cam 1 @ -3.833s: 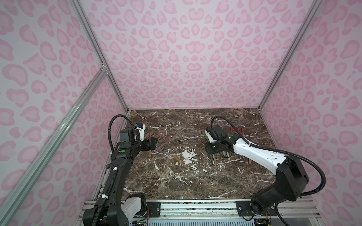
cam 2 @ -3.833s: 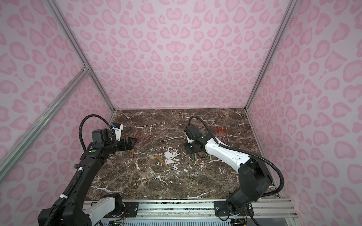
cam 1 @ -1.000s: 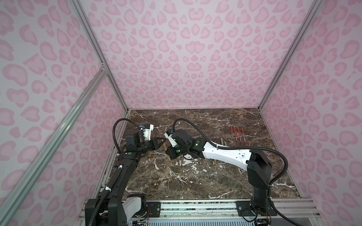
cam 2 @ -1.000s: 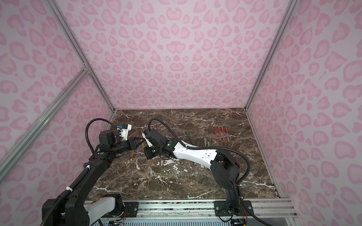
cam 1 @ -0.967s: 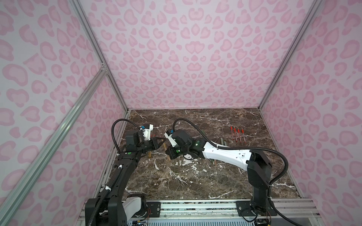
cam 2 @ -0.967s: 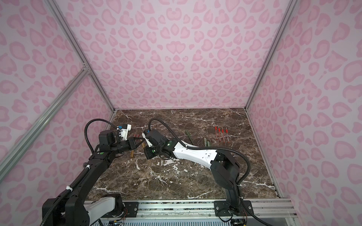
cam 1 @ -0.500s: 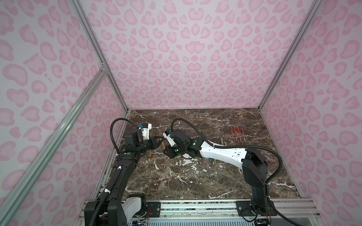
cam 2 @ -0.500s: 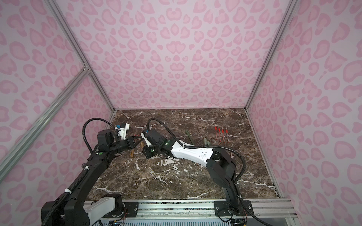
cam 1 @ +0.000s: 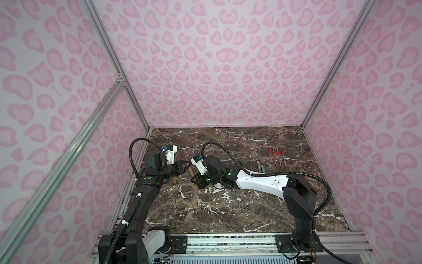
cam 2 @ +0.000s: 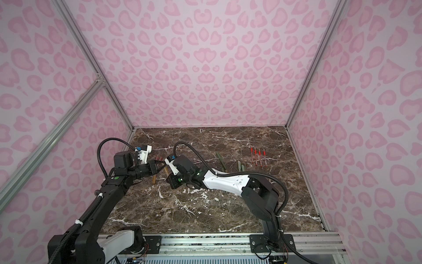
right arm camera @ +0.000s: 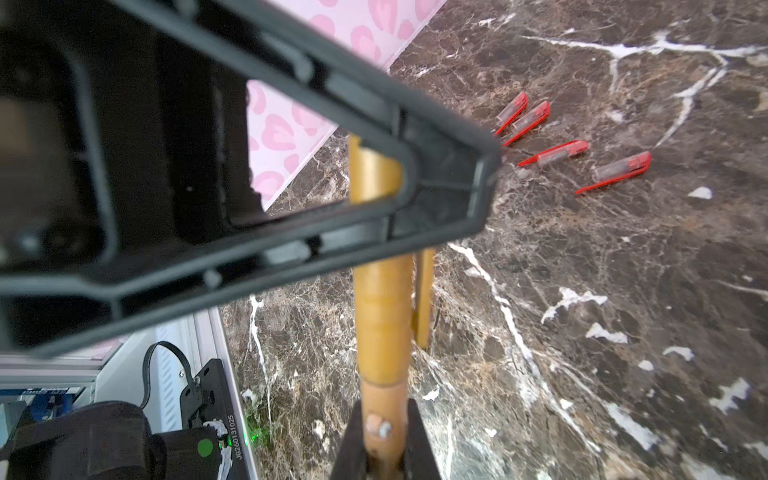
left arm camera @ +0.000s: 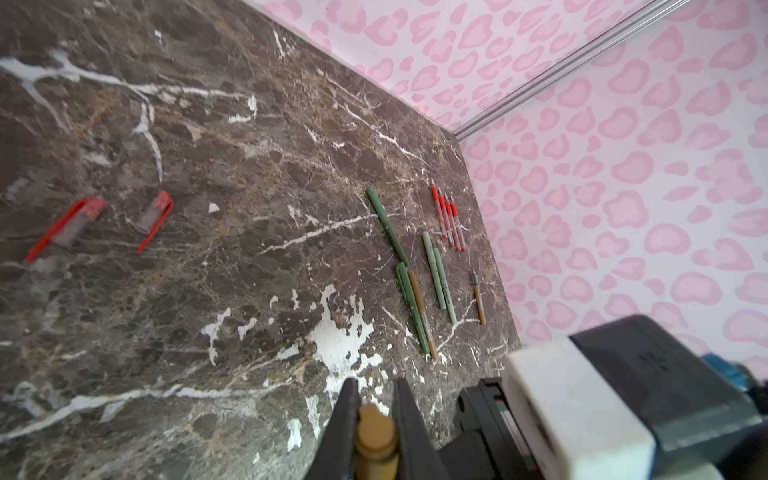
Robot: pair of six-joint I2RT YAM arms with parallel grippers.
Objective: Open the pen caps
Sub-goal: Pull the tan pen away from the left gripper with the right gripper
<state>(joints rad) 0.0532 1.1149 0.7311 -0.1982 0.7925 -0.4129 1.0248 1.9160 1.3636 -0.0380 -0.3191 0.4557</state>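
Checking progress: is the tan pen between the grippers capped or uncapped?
Capped, it seems: the tan pen runs unbroken from the left gripper to the right gripper, with no gap or bare tip.

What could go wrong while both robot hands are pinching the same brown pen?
The left gripper and right gripper each pinch an end of the tan-brown pen; a crooked pull might make it slip out or bend. If it comes apart suddenly, a piece could fall and knock the red caps lying nearby on the marble table.
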